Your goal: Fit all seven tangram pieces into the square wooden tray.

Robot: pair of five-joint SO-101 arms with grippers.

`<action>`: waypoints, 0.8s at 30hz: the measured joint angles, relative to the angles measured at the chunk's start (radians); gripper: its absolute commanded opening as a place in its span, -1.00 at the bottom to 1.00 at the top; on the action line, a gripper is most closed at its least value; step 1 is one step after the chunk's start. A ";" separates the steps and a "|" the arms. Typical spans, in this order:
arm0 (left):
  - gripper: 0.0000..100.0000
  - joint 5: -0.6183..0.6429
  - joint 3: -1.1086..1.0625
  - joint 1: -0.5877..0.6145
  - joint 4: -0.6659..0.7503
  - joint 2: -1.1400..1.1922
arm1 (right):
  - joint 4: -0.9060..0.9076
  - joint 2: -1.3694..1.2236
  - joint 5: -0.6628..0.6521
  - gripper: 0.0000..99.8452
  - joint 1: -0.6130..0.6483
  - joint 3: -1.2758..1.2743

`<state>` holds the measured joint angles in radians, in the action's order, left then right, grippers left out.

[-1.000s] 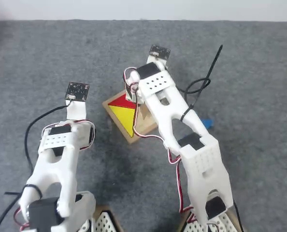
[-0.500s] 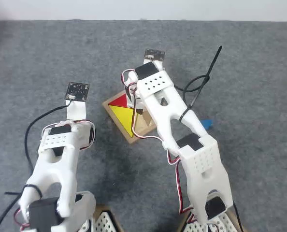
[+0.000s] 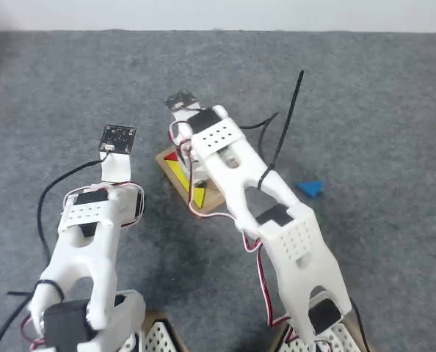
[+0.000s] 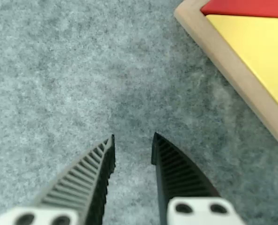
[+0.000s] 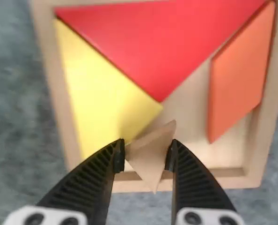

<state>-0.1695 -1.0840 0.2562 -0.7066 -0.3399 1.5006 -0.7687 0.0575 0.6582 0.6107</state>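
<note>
Pinching a tan triangle [image 5: 151, 151], right claw [image 5: 146, 149] hangs over tray [image 5: 200, 180].

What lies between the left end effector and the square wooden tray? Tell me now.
Bare grey carpet. In the left wrist view, nothing sits between the open left end effector and the corner of the square wooden tray.

I see bare tray [image 5: 193, 101] floor btw yellow piece [image 5: 97, 93], red piece [image 5: 162, 42] & orange piece [image 5: 237, 70]; wood triangle [image 5: 150, 157] in R gripper [image 5: 146, 143] hangs over it. R arm [image 3: 229, 158] covers tray from above. Open carpet [image 4: 59, 61] ahead of L gripper [image 4: 133, 137], tray rim beside.
</note>
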 measured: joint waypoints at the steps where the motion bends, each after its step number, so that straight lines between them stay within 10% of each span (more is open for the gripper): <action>1: -0.75 0.000 0.000 0.000 0.000 0.000 | 0.000 -0.011 -0.014 -0.78 -0.011 0.000; 19: -0.75 0.000 0.000 0.000 0.000 0.000 | -0.120 -0.015 -0.301 -0.76 -0.037 0.029; 24: -0.75 0.000 0.000 0.000 0.000 0.000 | -0.120 -0.015 -0.334 -0.49 -0.037 0.029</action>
<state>-0.1695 -1.0840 0.2562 -0.7066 -0.3399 1.3809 -0.7841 -0.2770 0.6214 0.6398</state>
